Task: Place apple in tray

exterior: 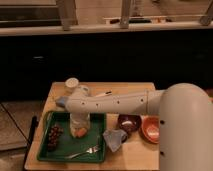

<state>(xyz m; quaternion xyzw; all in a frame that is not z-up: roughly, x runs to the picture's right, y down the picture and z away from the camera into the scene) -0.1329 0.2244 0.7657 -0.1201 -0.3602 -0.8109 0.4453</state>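
Observation:
The green tray point(45, 151) lies on the front left of the wooden table. My white arm reaches across from the right, and my gripper point(78, 129) hangs down over the middle of the tray. The orange-red apple point(79, 132) is at the gripper's tip, low in the tray; I cannot tell whether it rests on the tray floor.
A dark cluster of grapes point(54, 136) and a fork point(84, 150) lie in the tray. A crumpled blue-grey cloth point(114, 138) sits by the tray's right rim. A dark brown bowl point(128, 122) and an orange bowl point(151, 129) stand to the right. A white cup point(72, 84) stands at the back.

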